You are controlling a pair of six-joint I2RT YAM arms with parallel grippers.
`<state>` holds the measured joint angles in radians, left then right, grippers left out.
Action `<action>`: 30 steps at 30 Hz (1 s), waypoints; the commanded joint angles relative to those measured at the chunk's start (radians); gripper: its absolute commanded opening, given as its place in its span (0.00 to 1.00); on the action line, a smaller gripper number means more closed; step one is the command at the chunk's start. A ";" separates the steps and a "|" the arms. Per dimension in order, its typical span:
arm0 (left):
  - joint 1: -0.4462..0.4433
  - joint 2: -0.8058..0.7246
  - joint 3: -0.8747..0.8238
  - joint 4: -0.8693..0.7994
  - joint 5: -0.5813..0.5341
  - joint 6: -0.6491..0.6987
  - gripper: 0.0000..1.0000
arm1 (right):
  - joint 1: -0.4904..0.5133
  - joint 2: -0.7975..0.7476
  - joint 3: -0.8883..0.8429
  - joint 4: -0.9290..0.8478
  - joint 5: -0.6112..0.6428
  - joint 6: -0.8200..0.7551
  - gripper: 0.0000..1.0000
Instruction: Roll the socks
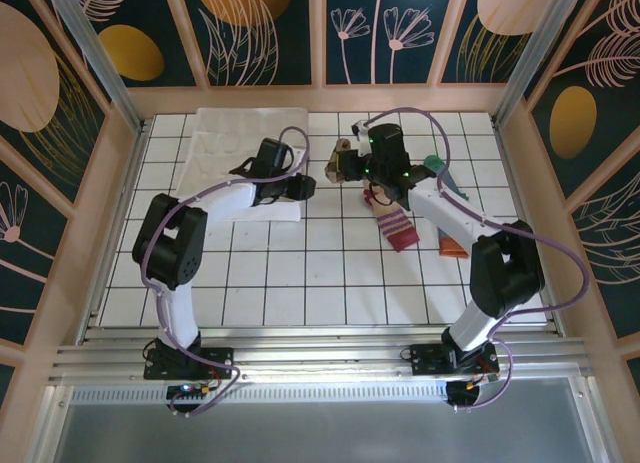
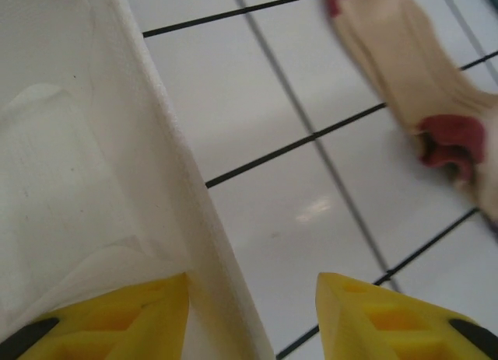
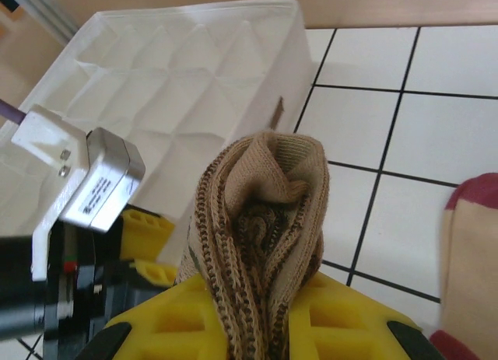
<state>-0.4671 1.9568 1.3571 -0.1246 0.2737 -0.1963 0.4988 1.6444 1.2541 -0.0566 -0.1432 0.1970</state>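
Observation:
A tan-and-brown argyle sock point(image 3: 261, 220), bunched into a roll, stands up between the yellow fingers of my right gripper point(image 3: 264, 294), which is shut on it. From above, that gripper point(image 1: 345, 166) hangs beside the middle of the white box's right side. A beige sock with red toe and striped cuff point(image 1: 395, 225) lies flat on the tiles; it also shows from the left wrist point(image 2: 412, 57). The right arm partly hides a blue-grey sock with green toe point(image 1: 445, 180). My left gripper point(image 2: 253, 282) is open, straddling the wall of the white box point(image 2: 78, 181), one finger inside.
The white fabric box point(image 1: 245, 133) with its folded dividers sits at the back left of the tiled table point(image 1: 300, 273). An orange piece point(image 1: 452, 249) lies by the right arm. Wooden walls point(image 1: 320, 98) ring the table. The two grippers are close together.

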 commanded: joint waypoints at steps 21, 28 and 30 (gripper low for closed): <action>0.153 -0.268 -0.163 -0.035 0.079 -0.066 0.43 | 0.105 0.468 0.526 0.002 0.057 -0.323 0.00; 0.157 -0.248 -0.240 0.007 0.065 -0.121 0.41 | 0.102 0.530 0.547 -0.035 0.079 -0.415 0.00; 0.157 -0.229 -0.259 0.014 0.048 -0.139 0.40 | 0.103 0.521 0.510 -0.012 0.072 -0.433 0.00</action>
<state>-0.3103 1.7012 1.1206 -0.1490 0.3321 -0.2913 0.6041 2.1727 1.7771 -0.0868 -0.0860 -0.1764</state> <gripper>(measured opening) 0.399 0.162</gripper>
